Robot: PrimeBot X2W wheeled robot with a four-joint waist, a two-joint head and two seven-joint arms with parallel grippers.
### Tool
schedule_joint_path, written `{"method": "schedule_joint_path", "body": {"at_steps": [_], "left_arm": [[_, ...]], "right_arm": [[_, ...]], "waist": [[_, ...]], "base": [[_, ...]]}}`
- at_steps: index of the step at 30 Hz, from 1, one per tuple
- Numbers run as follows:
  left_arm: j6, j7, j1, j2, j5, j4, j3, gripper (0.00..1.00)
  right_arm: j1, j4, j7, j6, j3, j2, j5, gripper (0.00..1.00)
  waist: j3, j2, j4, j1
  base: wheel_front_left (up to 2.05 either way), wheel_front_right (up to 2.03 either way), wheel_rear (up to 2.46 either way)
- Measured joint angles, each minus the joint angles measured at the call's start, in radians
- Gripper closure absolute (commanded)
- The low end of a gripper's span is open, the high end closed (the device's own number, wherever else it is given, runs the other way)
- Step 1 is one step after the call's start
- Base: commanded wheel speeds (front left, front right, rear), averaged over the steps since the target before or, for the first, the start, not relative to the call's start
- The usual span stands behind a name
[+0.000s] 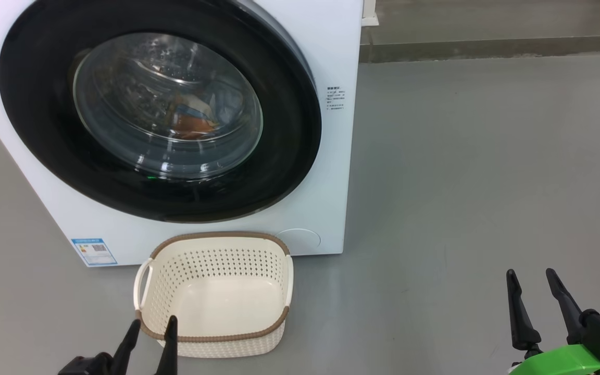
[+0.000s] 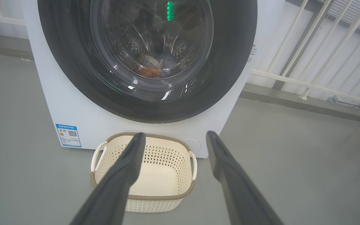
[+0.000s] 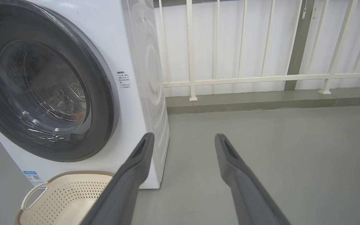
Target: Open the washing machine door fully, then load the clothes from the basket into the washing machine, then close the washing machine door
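Nearest, the left pincer [image 1: 153, 322] stands wide and empty at the near rim of the basket [image 1: 216, 263]; the right pincer [image 1: 530, 276] is likewise wide with nothing between its fingers, over bare floor [image 1: 461, 182] well apart from everything; neither has anything to grip, which I judge fits arms held clear of finished work; the basket sits on the floor just beside the foot of the washing machine [image 1: 331, 182], likely put below the opening to keep the carry short, and it is empty; behind it the washing machine door [image 1: 289, 130] lies flat against the front, apparently shut; through its glass the clothes [image 1: 193, 119] rest low in the drum, so loading looks done; farthest, a white railing [image 3: 245, 78] lines the wall
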Motion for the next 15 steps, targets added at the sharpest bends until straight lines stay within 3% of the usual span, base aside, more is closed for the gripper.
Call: {"method": "schedule_joint_path", "body": {"at_steps": [15], "left_arm": [[0.000, 0.000, 0.004, 0.003, -0.017, -0.001, -0.005, 0.00]], "right_arm": [[0.000, 0.000, 0.000, 0.000, 0.008, 0.000, 0.000, 0.00]], "waist": [[-0.005, 0.0000, -0.006, 0.0000]], "base": [[0.00, 0.00, 0.00]]}}
